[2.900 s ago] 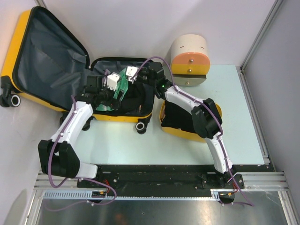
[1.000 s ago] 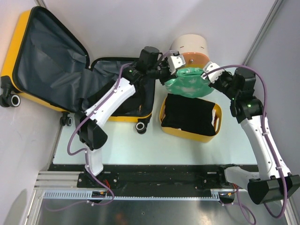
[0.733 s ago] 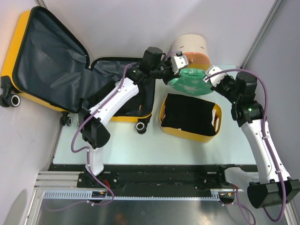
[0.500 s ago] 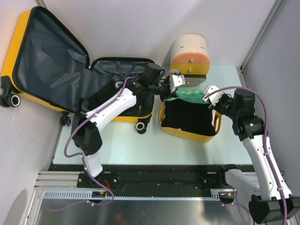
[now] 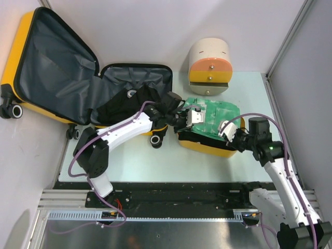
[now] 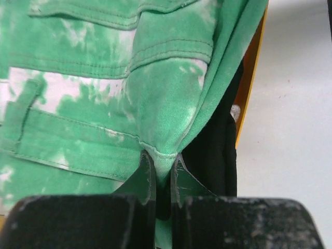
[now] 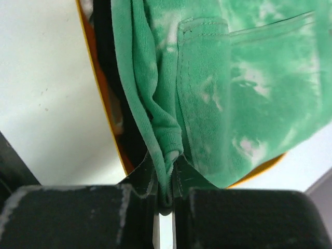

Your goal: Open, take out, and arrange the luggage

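The yellow luggage (image 5: pixel 57 57) lies open at the left, its dark grey-lined lid flung back and a black garment (image 5: pixel 120 105) in its base. A green tie-dye garment (image 5: pixel 211 115) is spread over the plain yellow bin (image 5: pixel 207 148). My left gripper (image 5: pixel 188 117) is shut on the garment's left edge. In the left wrist view that gripper (image 6: pixel 162 158) pinches a fold of the green garment (image 6: pixel 104 104). My right gripper (image 5: pixel 229 130) is shut on its right edge. The right wrist view shows that gripper (image 7: pixel 166 161) holding a rolled hem of the green garment (image 7: pixel 249 93).
A cream-and-orange drawer cabinet (image 5: pixel 209 59) stands behind the bin. Black clothing (image 6: pixel 215 150) fills the bin under the green garment. The bin's rim (image 7: pixel 98 83) borders pale table (image 7: pixel 41 78). Metal frame posts run along the right side (image 5: pixel 290 46).
Both arms carried the green garment from the luggage over to the cabinet side, then drew it nearer and lowered it flat onto the yellow bin. The right gripper stayed shut on it; the left, open before, is now shut on it too.
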`<state>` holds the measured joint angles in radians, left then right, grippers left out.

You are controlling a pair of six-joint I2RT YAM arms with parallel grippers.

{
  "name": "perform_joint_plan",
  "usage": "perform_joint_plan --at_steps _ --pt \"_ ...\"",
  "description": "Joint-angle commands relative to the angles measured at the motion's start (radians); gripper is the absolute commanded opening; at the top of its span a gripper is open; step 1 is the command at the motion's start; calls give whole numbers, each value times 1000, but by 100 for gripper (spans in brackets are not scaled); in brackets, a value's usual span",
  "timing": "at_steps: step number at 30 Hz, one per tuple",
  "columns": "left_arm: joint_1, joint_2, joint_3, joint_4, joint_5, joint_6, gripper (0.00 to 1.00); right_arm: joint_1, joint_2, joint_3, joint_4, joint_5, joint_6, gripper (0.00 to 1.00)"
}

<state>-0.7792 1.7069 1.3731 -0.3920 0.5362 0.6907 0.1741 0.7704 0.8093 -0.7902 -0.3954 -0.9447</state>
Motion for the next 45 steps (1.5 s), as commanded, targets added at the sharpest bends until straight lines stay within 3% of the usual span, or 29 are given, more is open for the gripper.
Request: perform_joint_plan --at_steps 1,2,3,4,5,6,7,8,11,14,19,23,29,36,41,45 --pt "1 30 1 -24 -35 11 7 4 50 -18 -30 32 -37 6" --pt "1 23 0 -25 -33 1 20 7 56 -10 -46 39 -42 15" --pt "1 10 -2 -30 -28 -3 29 8 58 1 -64 49 -42 42" --pt "1 -30 -9 -53 -13 3 40 7 56 14 -93 46 -46 59" --pt "1 -55 -14 -64 -7 6 57 5 55 62 -171 37 -63 71" --pt "1 -79 -19 -74 -4 6 64 2 50 86 -214 0 -71 93" --pt "1 -108 -23 -100 4 10 70 -4 40 115 -283 -23 -74 99" --pt "1 -154 -23 -111 5 12 79 -8 35 138 -311 -45 -71 100" --pt "4 -222 -9 -139 7 1 88 -7 43 227 -356 -103 -2 100" --pt "17 -211 44 -140 7 -37 90 -7 90 280 -279 -138 104 100" --pt "21 -11 238 -142 -54 -135 90 -7 263 283 -54 -79 250 99" --pt "23 149 342 -146 -120 -200 89 -28 433 280 -75 -16 169 97" --pt "37 220 285 -172 -177 -214 89 -137 559 260 -61 39 75 96" --pt "246 36 302 -180 39 -436 90 -130 486 323 -55 -63 116 98" --pt "453 -62 267 -179 -26 -459 95 -108 368 355 92 -120 323 98" --pt "627 20 329 -177 -56 -552 88 -3 349 363 251 -54 505 98"
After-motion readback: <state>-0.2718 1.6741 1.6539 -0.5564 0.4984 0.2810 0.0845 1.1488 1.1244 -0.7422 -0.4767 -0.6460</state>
